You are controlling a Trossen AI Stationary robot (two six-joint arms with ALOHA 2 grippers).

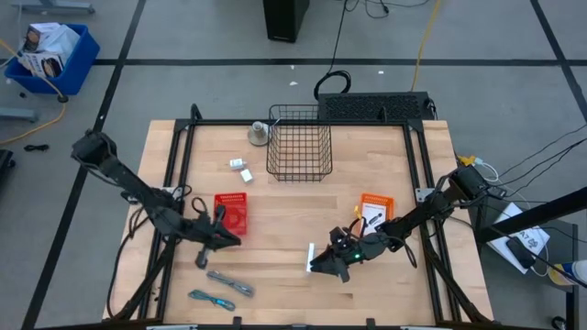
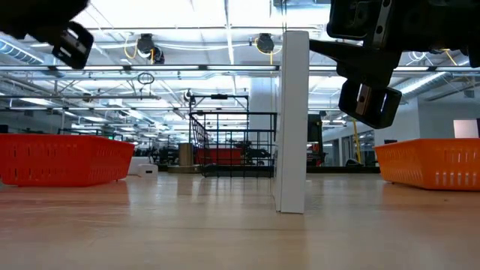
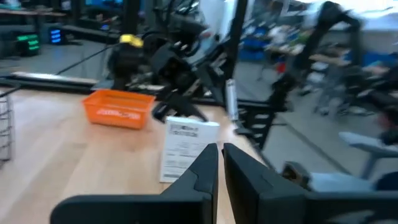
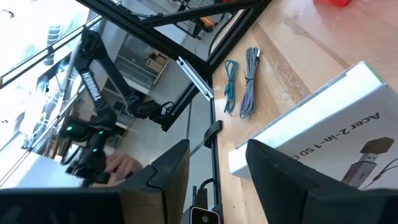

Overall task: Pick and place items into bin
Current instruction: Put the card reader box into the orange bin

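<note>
High view: white packet (image 1: pixel 311 258) standing on edge beside right claw (image 1: pixel 323 263), fingers parted, touching it; left claw (image 1: pixel 235 240) pinching together, empty.

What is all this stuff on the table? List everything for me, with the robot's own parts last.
Wire basket: one, black, far middle of the table.
Red tray: one, left of centre.
Orange tray: one, right of centre.
White box: one, standing upright, near middle.
Small white blocks: two, left of the basket.
Grey braided cord: one, near left.
Teal cord: one, near left edge.
Round grey object: one, beside the basket.
Left claw: shut, empty, beside the red tray.
Right claw: at the white box; whether it grips it is unclear.
</note>
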